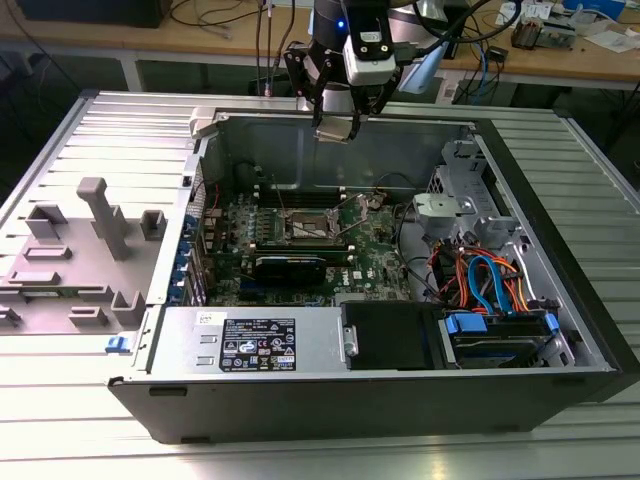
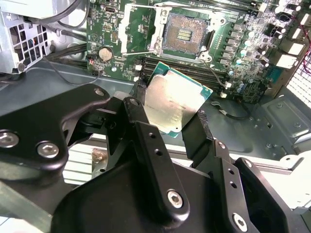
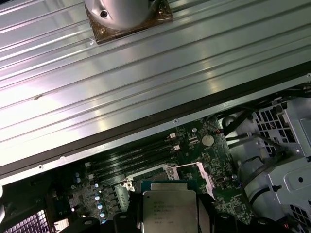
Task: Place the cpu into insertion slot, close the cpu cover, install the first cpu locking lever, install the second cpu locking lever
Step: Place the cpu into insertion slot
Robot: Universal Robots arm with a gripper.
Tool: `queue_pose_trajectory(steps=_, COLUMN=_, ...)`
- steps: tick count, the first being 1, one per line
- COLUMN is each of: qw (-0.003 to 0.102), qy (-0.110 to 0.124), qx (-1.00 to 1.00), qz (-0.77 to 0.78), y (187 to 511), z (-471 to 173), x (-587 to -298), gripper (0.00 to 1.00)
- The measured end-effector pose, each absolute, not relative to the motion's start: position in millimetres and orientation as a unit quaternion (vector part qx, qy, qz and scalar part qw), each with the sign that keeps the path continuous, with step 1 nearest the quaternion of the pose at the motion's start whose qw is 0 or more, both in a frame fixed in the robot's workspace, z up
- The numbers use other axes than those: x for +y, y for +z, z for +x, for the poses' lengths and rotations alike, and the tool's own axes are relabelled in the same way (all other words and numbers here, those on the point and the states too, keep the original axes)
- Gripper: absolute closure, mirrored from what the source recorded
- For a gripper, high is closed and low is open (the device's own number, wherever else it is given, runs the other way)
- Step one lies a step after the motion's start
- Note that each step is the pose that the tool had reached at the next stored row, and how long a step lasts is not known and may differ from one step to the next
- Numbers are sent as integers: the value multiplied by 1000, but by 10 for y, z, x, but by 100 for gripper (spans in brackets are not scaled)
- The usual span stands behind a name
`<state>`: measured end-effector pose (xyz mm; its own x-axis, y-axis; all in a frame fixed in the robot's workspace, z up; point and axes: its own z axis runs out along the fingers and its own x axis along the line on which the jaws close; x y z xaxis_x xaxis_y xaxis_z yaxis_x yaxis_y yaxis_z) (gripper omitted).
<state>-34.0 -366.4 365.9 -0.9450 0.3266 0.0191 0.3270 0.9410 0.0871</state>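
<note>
Right now my gripper (image 1: 335, 125) hangs above the open computer case (image 1: 300, 400), over the case wall farthest from the exterior camera and well clear of the board below. My fingers (image 2: 140, 95) are clamped on the cpu (image 2: 177, 104), pressing two opposite edges. The chip sits between them with its dull silver top showing in both wrist views and its green rim peeking out at the corners. It is up in the air and touches nothing but me.

The insertion slot (image 2: 187, 34) lies on the green motherboard (image 2: 109, 34), well apart from the chip, and its dark centre is bare. The cpu cover (image 2: 124, 26) is swung off the slot and rests just beside it. A thin wire lever (image 2: 146, 52) runs along the slot's edge. In the second wrist view, long black memory slots (image 2: 160, 65) lie between the slot and the chip I hold. In the exterior view the slot (image 1: 312, 228) sits near the middle of the board.
</note>
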Motion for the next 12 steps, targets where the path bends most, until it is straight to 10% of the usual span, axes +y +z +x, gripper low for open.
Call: queue_pose_trajectory(steps=12, qw=2, qy=-45, qx=-983, qz=-178, y=3654, z=-343, x=-3663, gripper=45)
